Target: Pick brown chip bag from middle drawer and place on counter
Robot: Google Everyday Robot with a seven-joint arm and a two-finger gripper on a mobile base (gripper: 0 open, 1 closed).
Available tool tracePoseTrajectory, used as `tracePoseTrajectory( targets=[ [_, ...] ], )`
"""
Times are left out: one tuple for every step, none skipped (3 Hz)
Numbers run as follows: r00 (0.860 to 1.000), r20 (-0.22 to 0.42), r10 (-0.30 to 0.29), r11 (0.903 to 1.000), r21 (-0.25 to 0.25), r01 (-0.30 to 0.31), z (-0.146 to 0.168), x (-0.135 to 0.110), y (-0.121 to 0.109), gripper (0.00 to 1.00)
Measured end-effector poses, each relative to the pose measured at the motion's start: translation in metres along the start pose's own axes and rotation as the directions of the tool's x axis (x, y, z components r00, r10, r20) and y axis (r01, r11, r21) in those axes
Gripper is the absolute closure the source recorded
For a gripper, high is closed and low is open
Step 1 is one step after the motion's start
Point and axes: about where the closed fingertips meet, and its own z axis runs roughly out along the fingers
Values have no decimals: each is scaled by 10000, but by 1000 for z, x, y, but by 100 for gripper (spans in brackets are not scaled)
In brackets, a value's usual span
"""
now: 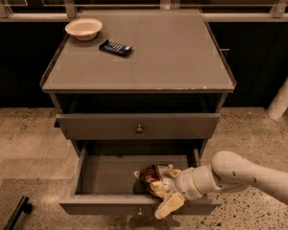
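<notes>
A pale robot arm [249, 174] reaches in from the right, low over the open middle drawer [110, 206]. Its gripper [164, 188] sits inside the drawer at the front right, touching the brown chip bag [151, 175]. It is open, not clamped on the bag. The bag lies crumpled on the drawer floor, glossy dark brown with a cream end, and no writing on it can be read. Above, the counter [173, 56] holds a cream bowl [84, 28] and, near it, a small dark packet [115, 47] with pale marks too small to read.
</notes>
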Motion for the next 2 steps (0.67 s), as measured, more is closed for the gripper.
tracePoseTrajectory(
  targets=[
    [10000, 11, 41, 10000, -58, -41, 3, 2, 1, 19],
    [10000, 11, 41, 10000, -58, -41, 3, 2, 1, 42]
  ],
)
